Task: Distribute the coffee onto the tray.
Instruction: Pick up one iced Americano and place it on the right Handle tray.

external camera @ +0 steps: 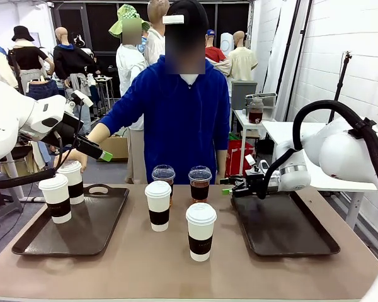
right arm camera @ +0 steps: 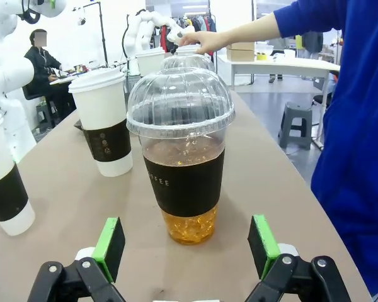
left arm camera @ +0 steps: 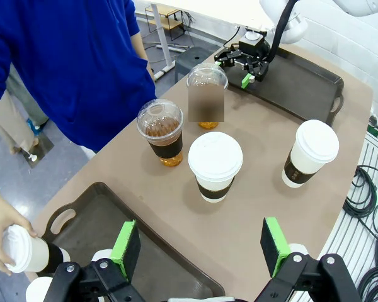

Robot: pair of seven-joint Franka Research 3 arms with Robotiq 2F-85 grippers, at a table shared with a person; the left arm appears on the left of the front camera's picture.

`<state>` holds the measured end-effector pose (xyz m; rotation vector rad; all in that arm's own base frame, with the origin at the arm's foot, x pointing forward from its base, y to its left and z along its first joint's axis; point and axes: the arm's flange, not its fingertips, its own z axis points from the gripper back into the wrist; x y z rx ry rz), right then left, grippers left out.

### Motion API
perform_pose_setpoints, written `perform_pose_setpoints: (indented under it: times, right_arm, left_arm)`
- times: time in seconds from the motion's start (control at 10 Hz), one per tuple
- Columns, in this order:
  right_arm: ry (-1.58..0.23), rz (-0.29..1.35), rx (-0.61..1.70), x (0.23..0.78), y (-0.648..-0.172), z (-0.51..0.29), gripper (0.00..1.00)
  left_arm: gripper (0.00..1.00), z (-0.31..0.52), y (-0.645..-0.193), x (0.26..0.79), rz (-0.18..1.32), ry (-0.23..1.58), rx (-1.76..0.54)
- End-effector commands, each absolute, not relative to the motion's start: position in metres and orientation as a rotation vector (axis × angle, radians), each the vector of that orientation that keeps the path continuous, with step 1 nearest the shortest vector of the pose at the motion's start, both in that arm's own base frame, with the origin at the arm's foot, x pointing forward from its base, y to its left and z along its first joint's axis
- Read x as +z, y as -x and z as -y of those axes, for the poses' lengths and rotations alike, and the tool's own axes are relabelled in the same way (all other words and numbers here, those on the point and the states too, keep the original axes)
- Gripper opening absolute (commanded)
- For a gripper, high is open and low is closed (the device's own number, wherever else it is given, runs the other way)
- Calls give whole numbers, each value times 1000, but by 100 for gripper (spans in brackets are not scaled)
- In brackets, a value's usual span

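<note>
Robotics lab: white block wall (external camera: 331, 44), floor cables (left arm camera: 365, 195) (looped), work tables (external camera: 282, 131) behind.

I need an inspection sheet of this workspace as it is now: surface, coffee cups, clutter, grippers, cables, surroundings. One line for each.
Surface: brown table with a dark left tray and a dark right tray.
Job's things: paper cups: two on the left tray, one gripped by the person's hand; two on the bare table, as are both clear cups.
Clutter: nothing seen.
Grippers: left gripper open, in the air near the left tray; right gripper open, facing a clear cup, not touching.
Cables: black cables beside the table.
Surroundings: person in blue at the far side.
</note>
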<state>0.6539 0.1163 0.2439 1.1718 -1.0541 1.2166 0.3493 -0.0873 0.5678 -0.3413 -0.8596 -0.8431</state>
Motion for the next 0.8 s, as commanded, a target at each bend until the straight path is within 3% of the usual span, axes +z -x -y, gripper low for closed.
perform_pose_setpoints:
  times: [0.0,0.7]
  right_arm:
    - [-1163,1062,1221,247,-657,-119,100]
    - [-1208,1089,1182,231,-654,-143,100]
  left_arm:
    - [100,86,-350,567,861,348,-841]
    - [100,86,-350,567,861,348,-841]
